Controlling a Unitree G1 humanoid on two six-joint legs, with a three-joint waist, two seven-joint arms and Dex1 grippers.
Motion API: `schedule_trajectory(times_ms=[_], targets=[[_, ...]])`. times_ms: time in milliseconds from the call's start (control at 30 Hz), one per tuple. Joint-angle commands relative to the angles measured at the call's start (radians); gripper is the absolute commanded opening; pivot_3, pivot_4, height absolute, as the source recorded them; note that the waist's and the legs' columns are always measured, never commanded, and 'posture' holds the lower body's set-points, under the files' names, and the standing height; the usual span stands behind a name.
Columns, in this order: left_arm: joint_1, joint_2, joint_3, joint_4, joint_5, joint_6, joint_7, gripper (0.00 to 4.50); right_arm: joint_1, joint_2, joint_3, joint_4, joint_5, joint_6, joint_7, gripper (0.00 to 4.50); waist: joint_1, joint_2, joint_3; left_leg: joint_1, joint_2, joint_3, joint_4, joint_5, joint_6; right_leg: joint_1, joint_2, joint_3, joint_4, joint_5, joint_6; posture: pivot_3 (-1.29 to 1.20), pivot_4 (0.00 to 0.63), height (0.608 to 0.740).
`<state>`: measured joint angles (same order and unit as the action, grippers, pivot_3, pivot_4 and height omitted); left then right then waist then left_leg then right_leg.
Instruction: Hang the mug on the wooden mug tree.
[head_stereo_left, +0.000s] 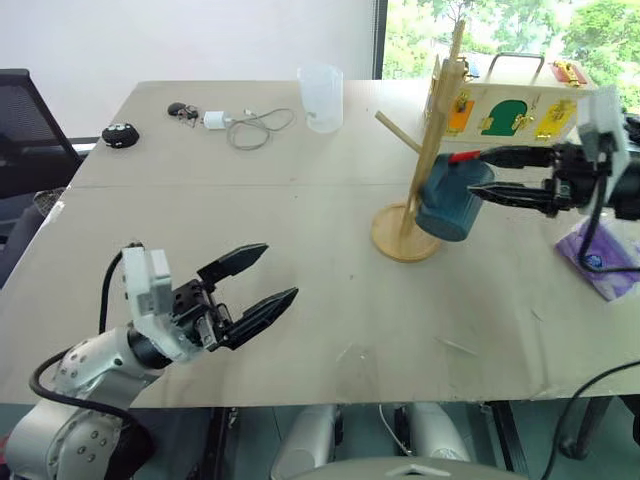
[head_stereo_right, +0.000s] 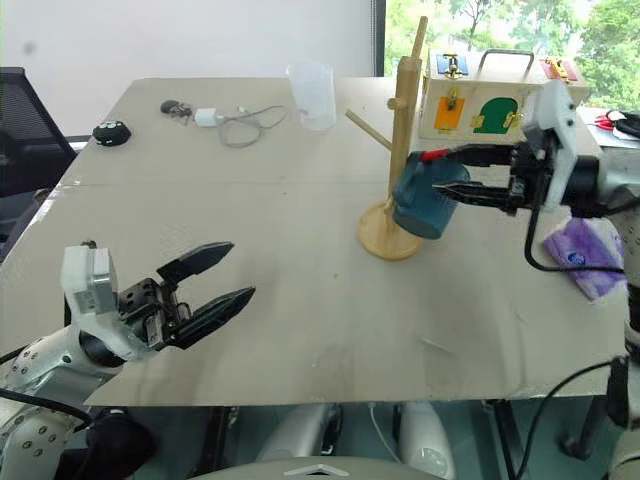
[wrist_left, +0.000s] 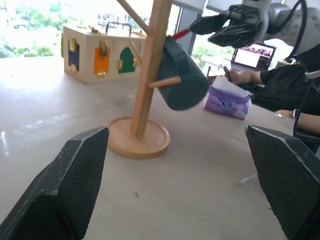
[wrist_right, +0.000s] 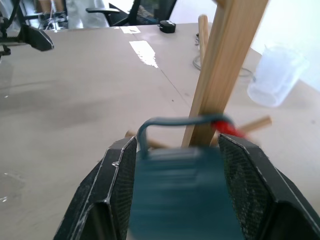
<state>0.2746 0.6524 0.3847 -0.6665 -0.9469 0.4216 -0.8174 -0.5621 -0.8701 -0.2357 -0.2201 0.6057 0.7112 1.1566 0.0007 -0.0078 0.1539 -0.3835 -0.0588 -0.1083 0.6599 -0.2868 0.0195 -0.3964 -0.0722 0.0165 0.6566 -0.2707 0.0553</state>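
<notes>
The teal-blue ceramic mug (head_stereo_left: 452, 200) is hanging by its loop handle on a peg of the tall light-wood mug tree (head_stereo_left: 432, 150), tilted, with its body leaning out to the right of the pole and clear of the tree's round wooden base. The tree is standing on the grey table (head_stereo_left: 300, 290) toward the far right corner, just in front of a wooden box with coloured latched doors (head_stereo_left: 510, 105) that is sitting at the far edge.

The right gripper (head_stereo_left: 487, 177) is reaching in level from the table's right edge, its two black fingers spread apart, one lying above the mug's top and the other just beside its right side. In the right wrist view the mug (wrist_right: 177, 190) is sitting between those fingers with no clear gap on either side; whether they are gripping the mug cannot be told. A short red piece is showing at the pole beside the upper finger.

The left gripper (head_stereo_left: 268, 277) is hovering over the near left part of the table, well apart from the tree, its fingers splayed wide and holding nothing.

A clear plastic measuring cup (head_stereo_left: 320, 97) is standing near the far edge at its middle. A white charger with a coiled cable (head_stereo_left: 245, 125) and a small black round object (head_stereo_left: 121, 134) are lying toward the far left corner. A purple tissue pack (head_stereo_left: 600, 255) is lying at the right edge.
</notes>
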Motion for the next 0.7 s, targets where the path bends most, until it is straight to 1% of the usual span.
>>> schedule_trajectory(times_ms=[33, 100, 167, 233, 300, 333, 433, 700], targets=[[-0.003, 0.027, -0.019, -0.036, 0.016, 0.03, 0.029, 4.5, 0.149, -0.018, -0.124, -0.122, 0.036, 0.023, -0.062, 2.54, 0.006, 0.0, 0.0, 0.0, 0.0, 0.0, 0.0, 0.0, 0.0, 0.0, 0.0, 0.0, 0.0, 0.0, 0.0, 0.0, 0.15, 0.74], [-0.003, 0.041, -0.025, -0.029, 0.021, 0.048, 0.034, 4.5, 0.269, -0.01, -0.18, -0.165, 0.035, 0.016, -0.087, 2.54, 0.011, 0.0, 0.0, 0.0, 0.0, 0.0, 0.0, 0.0, 0.0, 0.0, 0.0, 0.0, 0.0, 0.0, 0.0, 0.0, 0.15, 0.74], [-0.001, 0.051, -0.026, -0.018, 0.024, 0.057, 0.03, 4.5, 0.354, 0.006, -0.222, -0.194, 0.048, 0.02, -0.119, 2.54, 0.013, 0.0, 0.0, 0.0, 0.0, 0.0, 0.0, 0.0, 0.0, 0.0, 0.0, 0.0, 0.0, 0.0, 0.0, 0.0, 0.15, 0.74], [0.011, 0.063, -0.027, -0.007, 0.039, 0.064, 0.019, 4.5, 0.484, 0.015, -0.245, -0.219, 0.004, -0.036, -0.117, 2.54, 0.013, 0.0, 0.0, 0.001, 0.0, 0.001, 0.0, 0.0, 0.0, 0.0, 0.0, 0.001, 0.001, 0.0, 0.0, 0.0, 0.15, 0.74], [0.03, 0.075, -0.023, 0.0, 0.046, 0.072, 0.007, 4.5, 0.602, 0.037, -0.28, -0.24, 0.0, -0.062, -0.11, 3.05, 0.013, -0.001, -0.001, 0.001, 0.0, 0.001, 0.0, 0.0, 0.0, 0.001, 0.001, 0.001, 0.001, 0.0, 0.0, 0.0, 0.15, 0.74], [0.037, 0.079, -0.019, 0.004, 0.049, 0.077, 0.005, 4.5, 0.657, 0.051, -0.291, -0.242, -0.009, -0.085, -0.109, 3.24, 0.013, -0.001, -0.001, 0.002, 0.0, 0.001, 0.0, 0.0, 0.0, 0.002, 0.001, 0.001, 0.001, 0.0, 0.0, 0.0, 0.15, 0.74], [0.052, 0.089, -0.011, 0.023, 0.074, 0.078, 0.003, 4.5, 0.767, 0.09, -0.3, -0.244, -0.043, -0.162, -0.123, 4.46, 0.013, 0.0, -0.001, 0.002, 0.0, 0.001, 0.0, 0.0, 0.0, 0.002, 0.001, 0.001, 0.001, 0.0, 0.0, 0.0, 0.15, 0.74], [0.027, 0.089, -0.02, 0.056, 0.157, 0.056, 0.016, 4.5, 0.88, 0.2, -0.236, -0.231, -0.132, -0.329, -0.209, 4.46, 0.012, -0.001, -0.001, 0.004, 0.001, 0.003, 0.0, 0.0, 0.0, 0.004, 0.001, 0.001, 0.002, 0.0, 0.0, 0.0, 0.15, 0.74]])
